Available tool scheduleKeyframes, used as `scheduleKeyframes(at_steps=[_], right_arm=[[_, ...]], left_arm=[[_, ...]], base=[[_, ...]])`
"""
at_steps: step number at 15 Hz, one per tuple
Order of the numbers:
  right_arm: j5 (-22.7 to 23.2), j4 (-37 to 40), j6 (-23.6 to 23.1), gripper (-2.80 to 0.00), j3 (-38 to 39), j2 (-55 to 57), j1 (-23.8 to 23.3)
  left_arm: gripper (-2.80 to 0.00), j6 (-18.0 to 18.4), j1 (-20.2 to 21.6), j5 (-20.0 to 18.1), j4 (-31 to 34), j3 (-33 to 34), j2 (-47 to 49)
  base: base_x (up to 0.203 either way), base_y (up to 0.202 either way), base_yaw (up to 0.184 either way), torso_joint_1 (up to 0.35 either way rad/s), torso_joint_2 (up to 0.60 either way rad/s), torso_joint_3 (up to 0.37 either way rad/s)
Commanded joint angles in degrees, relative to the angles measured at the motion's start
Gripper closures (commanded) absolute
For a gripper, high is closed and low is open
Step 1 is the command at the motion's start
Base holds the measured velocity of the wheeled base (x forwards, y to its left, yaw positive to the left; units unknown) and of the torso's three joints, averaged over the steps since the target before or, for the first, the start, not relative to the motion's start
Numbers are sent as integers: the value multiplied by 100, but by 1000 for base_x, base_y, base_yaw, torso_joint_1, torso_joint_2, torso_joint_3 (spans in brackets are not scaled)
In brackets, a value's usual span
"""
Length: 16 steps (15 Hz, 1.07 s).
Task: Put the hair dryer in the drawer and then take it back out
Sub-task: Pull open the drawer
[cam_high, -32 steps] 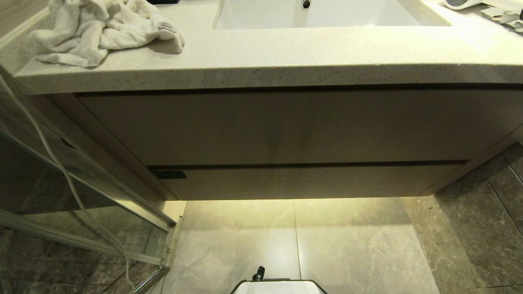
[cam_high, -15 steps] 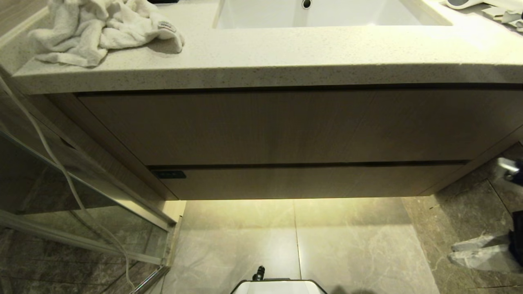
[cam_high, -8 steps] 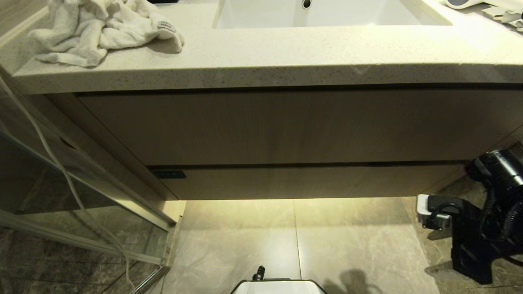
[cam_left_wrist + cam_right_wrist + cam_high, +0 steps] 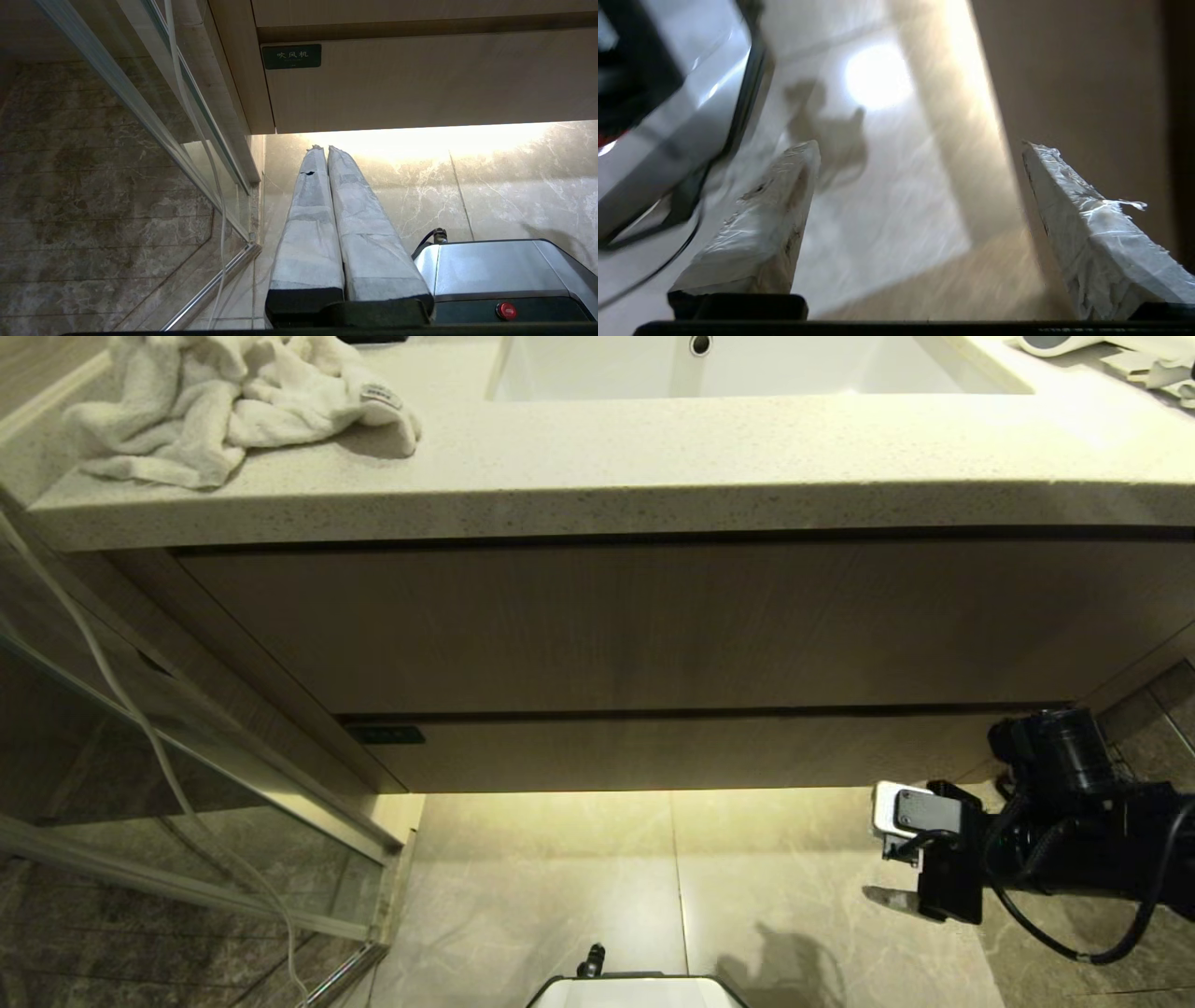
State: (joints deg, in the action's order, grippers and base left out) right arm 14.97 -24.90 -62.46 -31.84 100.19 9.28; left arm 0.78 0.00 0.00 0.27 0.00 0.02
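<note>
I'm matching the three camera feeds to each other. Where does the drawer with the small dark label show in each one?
Head view: the drawer is the shut lower front, middle of the picture, its dark label at its left end.
Left wrist view: along the top, label above the fingertips.
Right wrist view: probably the blurred wood surface; no label visible.
Shared landmark: the lit floor beneath the drawer.

Towel (image 4: 233, 406) on counter (image 4: 653, 476) left of sink (image 4: 747, 373); drawer (image 4: 700, 751) below.
</note>
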Motion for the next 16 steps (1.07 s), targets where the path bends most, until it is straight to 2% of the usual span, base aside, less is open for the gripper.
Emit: scheduleKeyframes(at_steps=[1, 8, 12, 16], right_arm=[[388, -1079, -93, -280, 17, 734, 11], [678, -2595, -85, -280, -454, 1881, -14], [744, -2903, -121, -280, -725, 2271, -42], [736, -3522, -128, -280, -1054, 2805, -88]], left_arm=[[0, 1, 0, 0, 0, 9, 6], [0, 1, 0, 0, 0, 9, 6], [0, 1, 0, 0, 0, 9, 6], [0, 1, 0, 0, 0, 9, 6]], base=[[0, 0, 0, 0, 0, 0], [0, 0, 0, 0, 0, 0], [0, 0, 0, 0, 0, 0], [0, 0, 0, 0, 0, 0]])
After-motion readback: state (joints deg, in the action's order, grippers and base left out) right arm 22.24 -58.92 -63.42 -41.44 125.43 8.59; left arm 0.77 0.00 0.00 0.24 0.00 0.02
